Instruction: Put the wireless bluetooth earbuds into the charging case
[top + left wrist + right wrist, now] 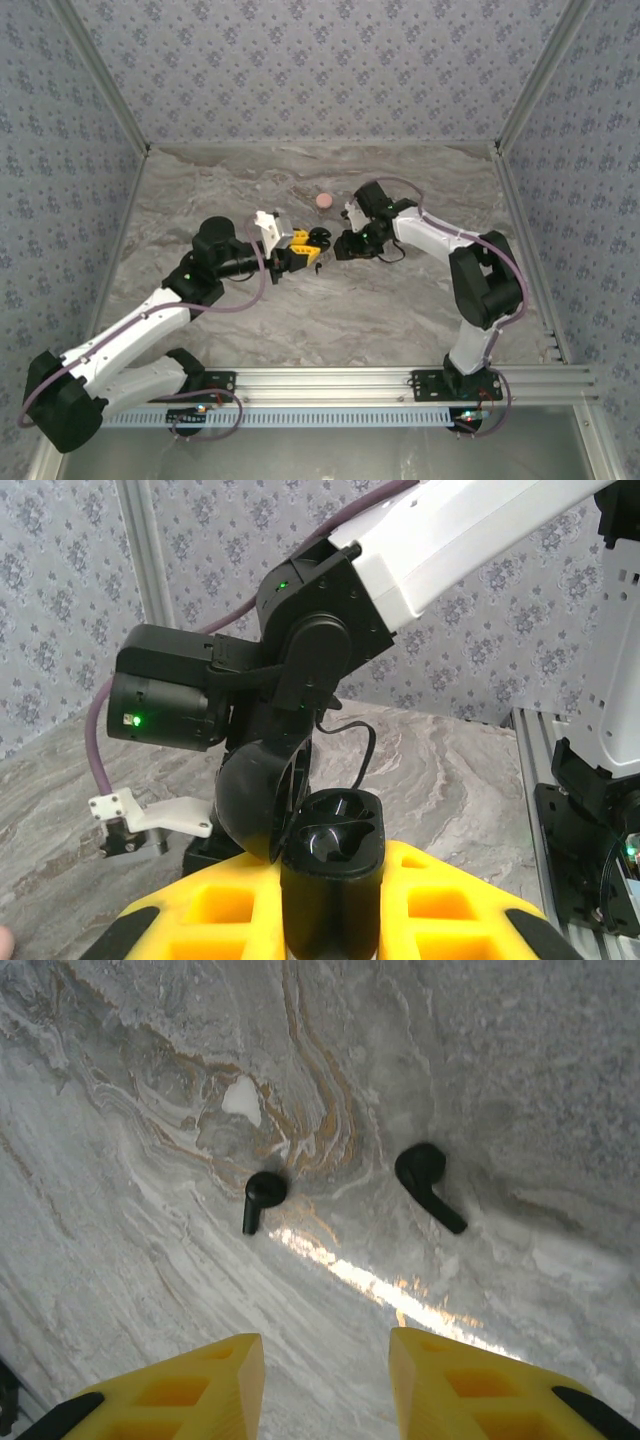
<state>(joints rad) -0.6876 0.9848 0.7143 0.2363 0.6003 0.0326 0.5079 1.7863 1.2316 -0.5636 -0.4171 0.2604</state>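
My left gripper (330, 925) is shut on the black charging case (332, 865). The case stands upright between the yellow fingers (215, 920), its lid hinged open to the left and both wells showing dark. From above, the left gripper (303, 247) holds the case (319, 240) at mid-table, close to the right gripper (350, 246). Two wireless bluetooth earbuds lie on the marble in the right wrist view: one (262, 1195) on the left and one (428, 1182) on the right. The right gripper (325, 1380) hangs open above them, with nothing between its fingers.
A small pink round object (324, 200) lies on the table just beyond both grippers. Patterned walls close in the table (200, 190) on three sides. The right arm's black wrist (300, 670) looms just behind the case in the left wrist view.
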